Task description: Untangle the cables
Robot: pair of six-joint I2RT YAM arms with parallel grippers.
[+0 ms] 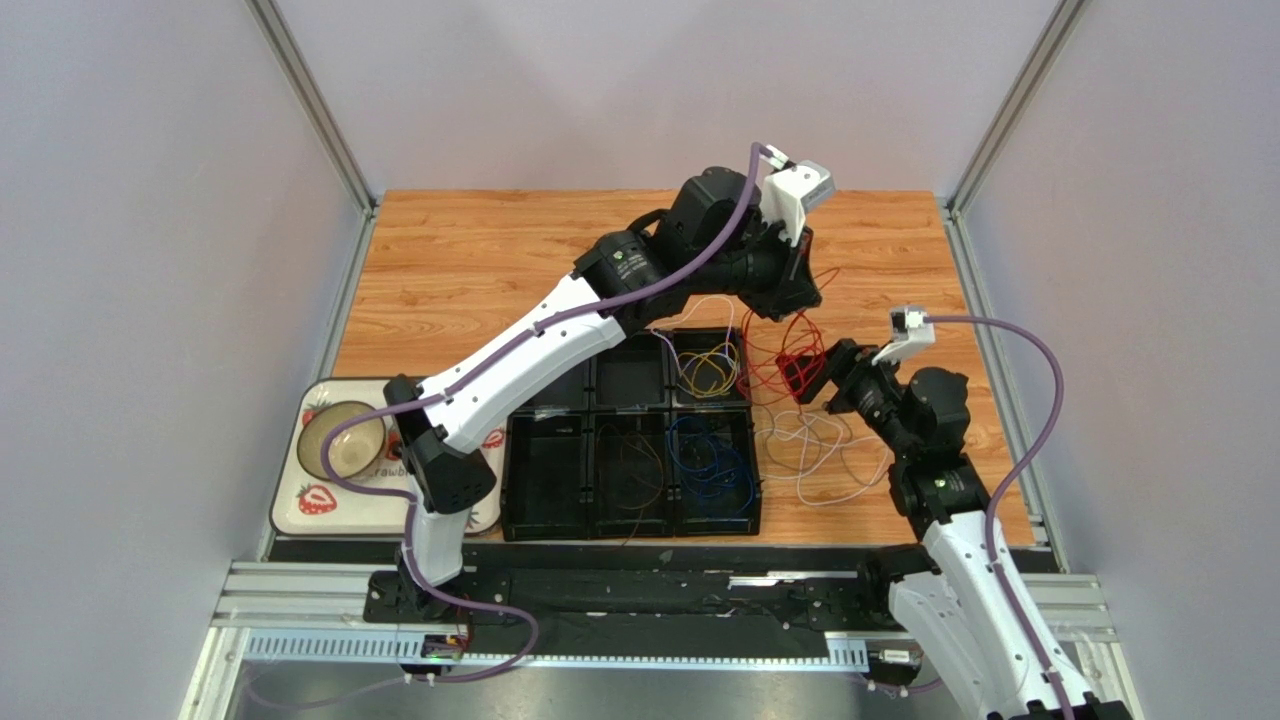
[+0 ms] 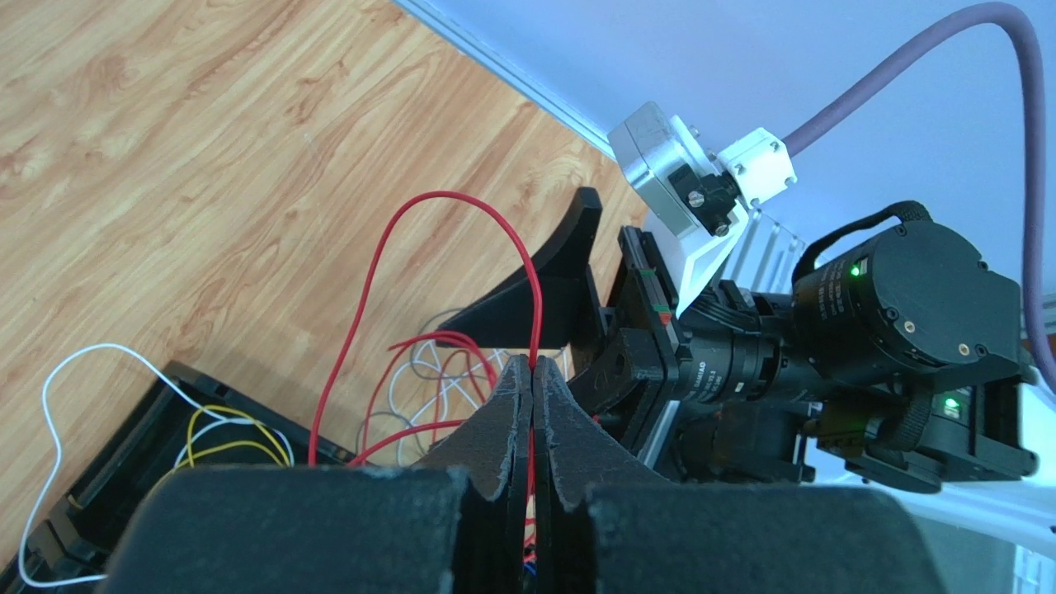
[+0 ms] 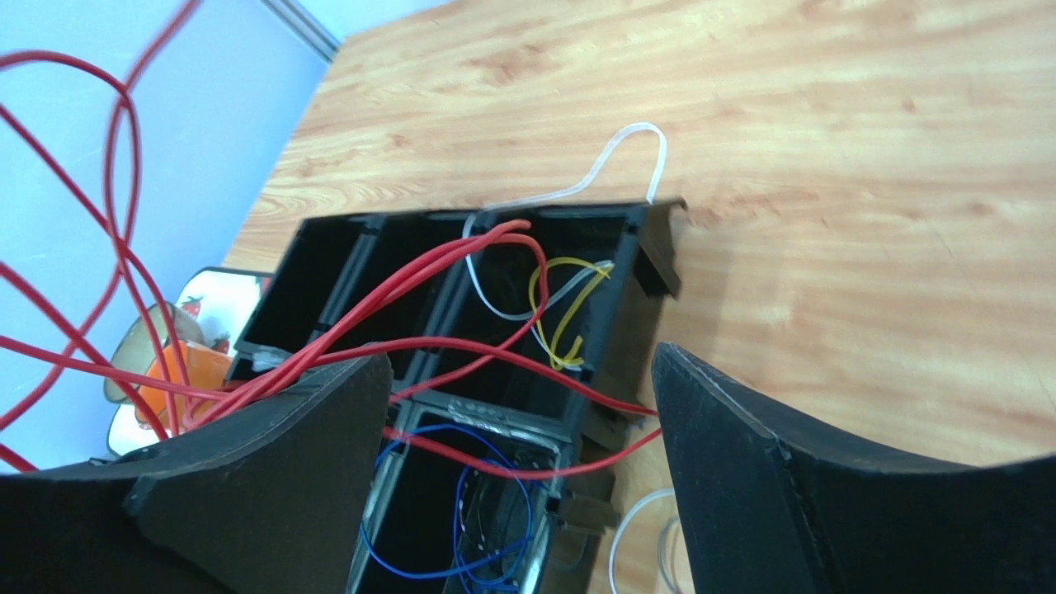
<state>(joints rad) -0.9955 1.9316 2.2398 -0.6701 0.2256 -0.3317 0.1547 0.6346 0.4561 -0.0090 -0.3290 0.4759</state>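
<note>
Far left on the wooden table [image 1: 481,255], a strawberry-print tray [image 1: 308,503] is carrying a bowl [image 1: 343,435], and your left arm is crossing above both. Just right of the tray a black six-compartment organiser [image 1: 549,495] is lying flat. A dark cable [image 1: 639,477] is sitting in its near middle compartment, a blue cable [image 1: 718,462] is coiling in the near right one, and a yellow cable [image 1: 706,368] is looping in the far right one. A white cable [image 3: 620,155] is climbing out of that far right compartment and arching over the wall onto the wood. Beyond the organiser's far right corner your left gripper [image 2: 533,378] is hanging above the table. Its two fingers are pressing flat together, and they are pinching a red cable [image 2: 538,309], which is rising from the seam in a tall loop and falling back toward the organiser. Below it a red tangle [image 1: 784,360] is spreading between the organiser's right edge and your right arm. Loose white cables [image 1: 819,450] are lying on the bare wood just nearer to you. Furthest right, your right gripper [image 3: 518,365] is facing the left one with its jaws standing wide apart. It is gripping nothing. Several red strands are running across the gap, and you cannot tell whether any is touching a finger.
</note>
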